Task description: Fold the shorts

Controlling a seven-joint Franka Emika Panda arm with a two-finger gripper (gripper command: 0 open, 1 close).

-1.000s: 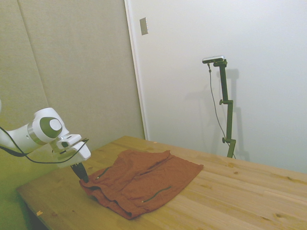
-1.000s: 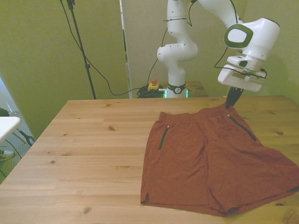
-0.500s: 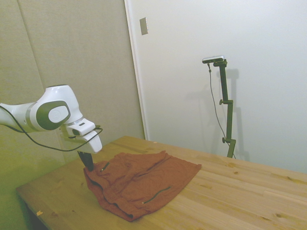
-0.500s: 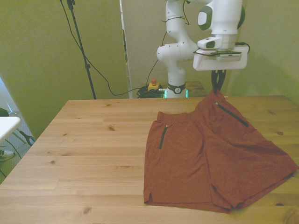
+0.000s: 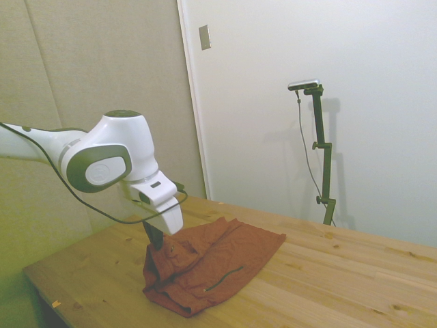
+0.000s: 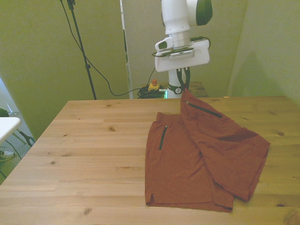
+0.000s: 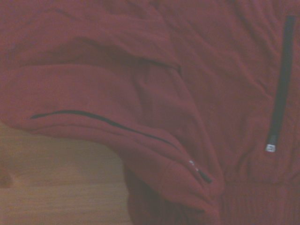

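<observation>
The rust-red shorts (image 6: 197, 159) lie on the wooden table (image 6: 93, 154), with one waistband corner lifted off the surface. My gripper (image 6: 183, 87) is shut on that corner and holds it above the middle of the waistband, so the half on the front view's right drapes up and partly over the other half. In the side view the gripper (image 5: 156, 239) hangs over the bunched shorts (image 5: 212, 263). Two dark zipper slits (image 6: 163, 138) show. The wrist view is filled with folded red fabric (image 7: 154, 108) and a zipper (image 7: 279, 93).
A yellow and red object (image 6: 153, 85) and cables lie behind the table's far edge by the robot base. A white item (image 6: 7, 125) sits off the table at the front view's left.
The gripper has carried the waistband corner up and toward the front view's left, from the right edge to above the middle. The right half of the shorts has been dragged over and has bunched.
</observation>
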